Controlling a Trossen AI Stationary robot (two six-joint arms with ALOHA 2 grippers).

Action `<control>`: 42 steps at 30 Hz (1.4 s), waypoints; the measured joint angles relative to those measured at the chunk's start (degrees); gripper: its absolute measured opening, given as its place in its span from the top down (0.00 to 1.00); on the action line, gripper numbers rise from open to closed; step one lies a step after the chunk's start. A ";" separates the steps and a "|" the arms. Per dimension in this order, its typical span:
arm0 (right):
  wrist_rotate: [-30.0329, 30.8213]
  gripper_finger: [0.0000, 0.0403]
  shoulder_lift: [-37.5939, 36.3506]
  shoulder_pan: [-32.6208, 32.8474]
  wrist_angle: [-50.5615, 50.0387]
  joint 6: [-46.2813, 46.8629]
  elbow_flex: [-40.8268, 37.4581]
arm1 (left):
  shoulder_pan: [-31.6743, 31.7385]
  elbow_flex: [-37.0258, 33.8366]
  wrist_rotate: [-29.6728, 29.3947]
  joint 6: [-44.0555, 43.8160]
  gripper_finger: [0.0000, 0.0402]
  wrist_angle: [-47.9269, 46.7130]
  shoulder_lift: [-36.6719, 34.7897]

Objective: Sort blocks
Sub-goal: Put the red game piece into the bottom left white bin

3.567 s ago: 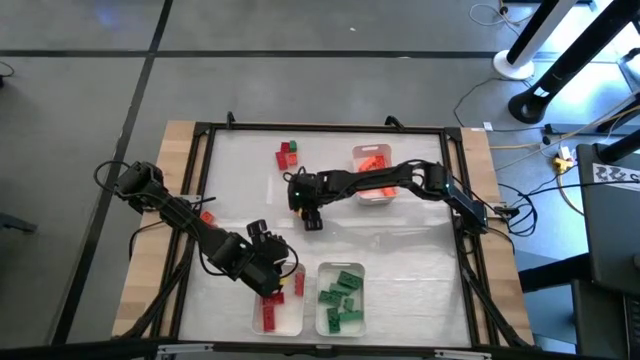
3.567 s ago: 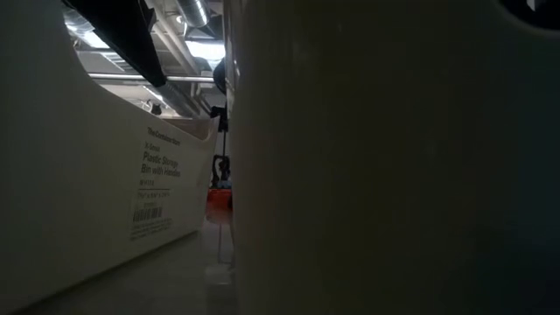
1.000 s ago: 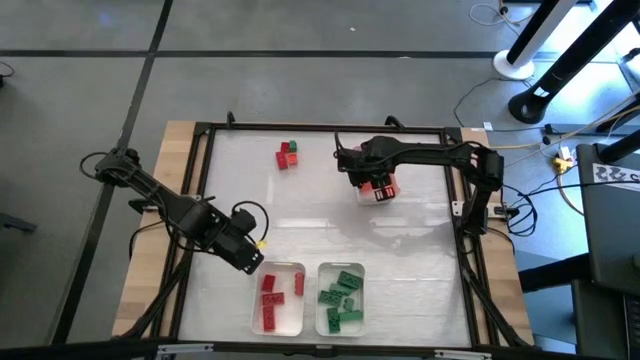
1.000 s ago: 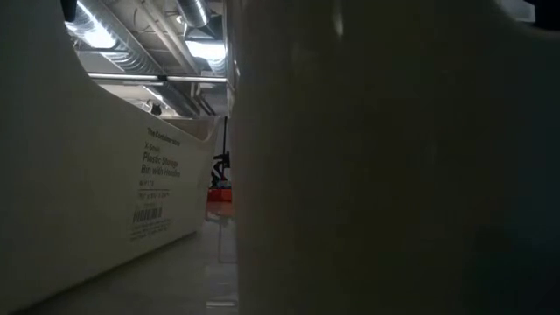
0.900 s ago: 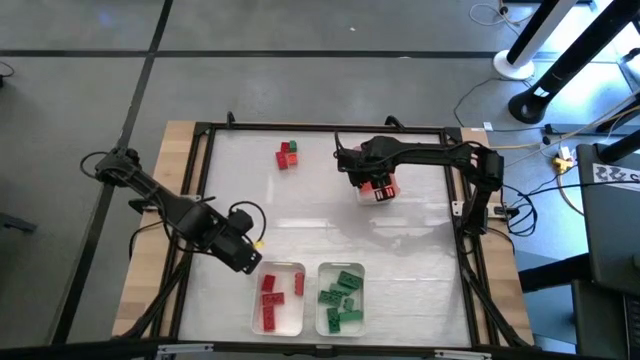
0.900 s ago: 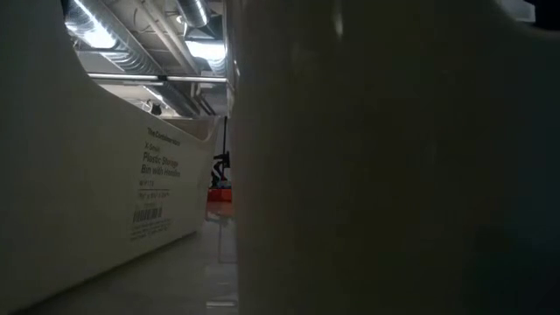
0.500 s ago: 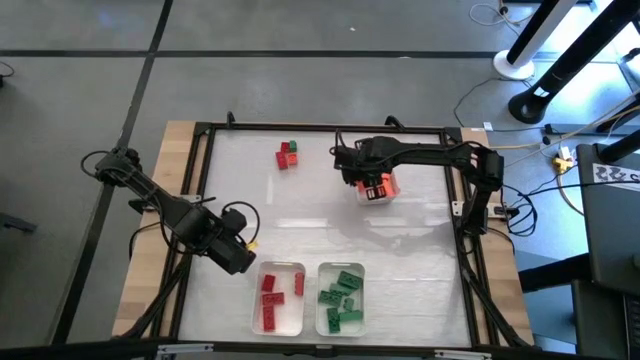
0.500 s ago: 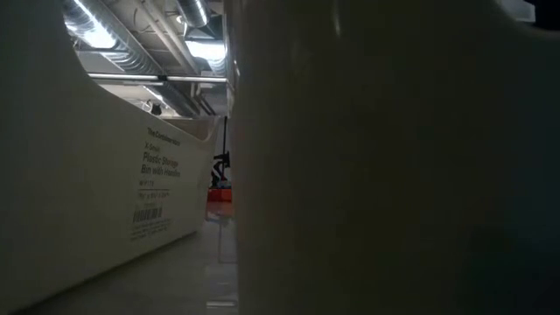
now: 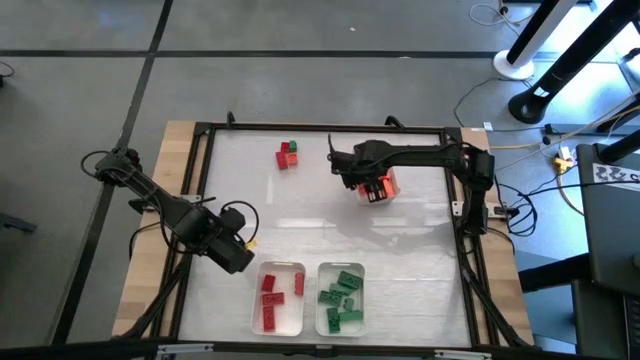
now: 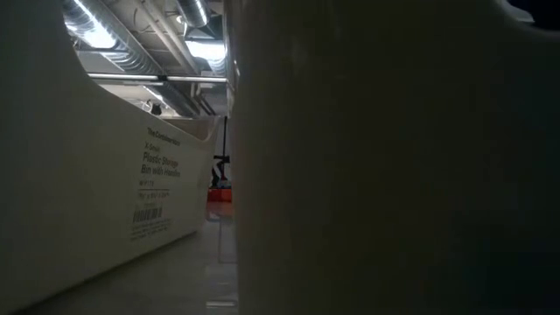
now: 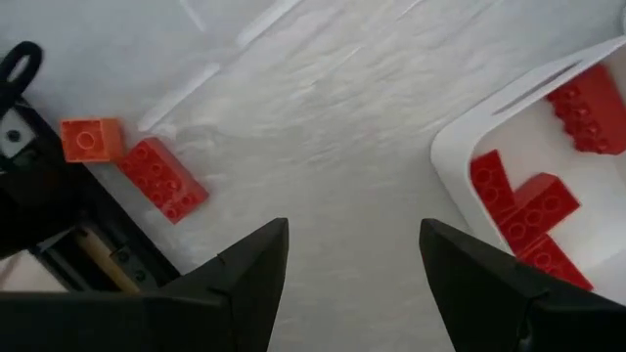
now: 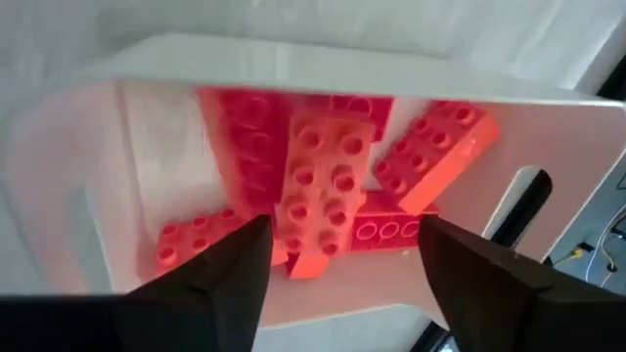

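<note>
Right gripper (image 9: 368, 187) over the far tray (image 9: 386, 192) of orange blocks (image 12: 318, 191), fingers spread and empty, left gripper (image 9: 243, 243) spread beside the red-block tray (image 9: 280, 268), green-block tray (image 9: 340, 268) alongside, loose red and green blocks (image 9: 287, 153) at the table's far side

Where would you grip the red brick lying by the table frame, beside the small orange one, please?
Across its two long sides, from above. The red brick lies flat, studs up, with open table on its free side; the orange brick touches one end. The open left gripper hovers nearby.
</note>
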 joint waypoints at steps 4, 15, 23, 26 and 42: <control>0.15 0.32 -0.15 -0.02 -3.55 -2.67 0.79 | 0.00 0.00 0.02 -2.39 0.45 -0.95 0.00; 11.56 0.31 -3.06 0.00 -14.51 -1.24 10.85 | 0.02 -8.56 3.52 -21.79 0.45 -1.37 0.00; 11.46 0.32 -9.15 0.04 -12.92 -4.30 13.42 | 0.00 -19.09 8.61 -30.28 0.45 2.84 0.00; 11.20 0.32 -11.63 0.04 -12.78 -4.22 13.42 | 0.00 -22.78 8.60 -31.32 0.45 6.56 -0.01; -2.73 0.32 -15.28 0.04 -3.85 -7.44 13.36 | 0.00 -35.73 8.58 -36.64 0.45 15.82 -0.02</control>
